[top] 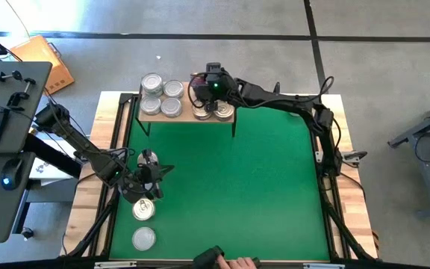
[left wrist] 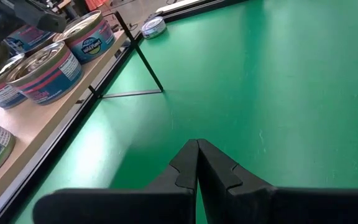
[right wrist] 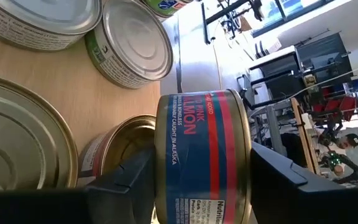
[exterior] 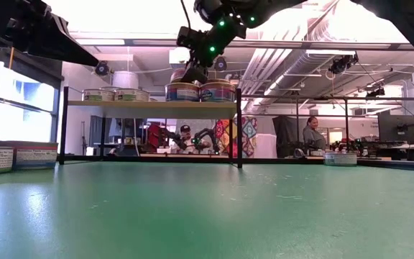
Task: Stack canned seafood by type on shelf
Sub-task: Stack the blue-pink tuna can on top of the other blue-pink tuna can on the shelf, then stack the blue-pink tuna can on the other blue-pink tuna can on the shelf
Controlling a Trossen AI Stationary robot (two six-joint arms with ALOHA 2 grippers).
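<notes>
**Blue-and-red salmon can in right gripper, over shelf**

Right gripper [right wrist: 201, 180] is clamped on a blue-and-red labelled can [right wrist: 202, 155], held on its side above the shelf [top: 187, 117], at the right-hand group of cans [top: 213, 112]. Four silver-lidded cans [top: 161, 96] sit at the shelf's left end. Left gripper [left wrist: 197, 163] is closed on nothing, over the green mat [top: 230, 187] near its left edge. Two more cans [top: 144, 224] sit on the mat just past it, toward the front edge. One can [left wrist: 153, 27] sits at the mat's far side in the left wrist view.
</notes>
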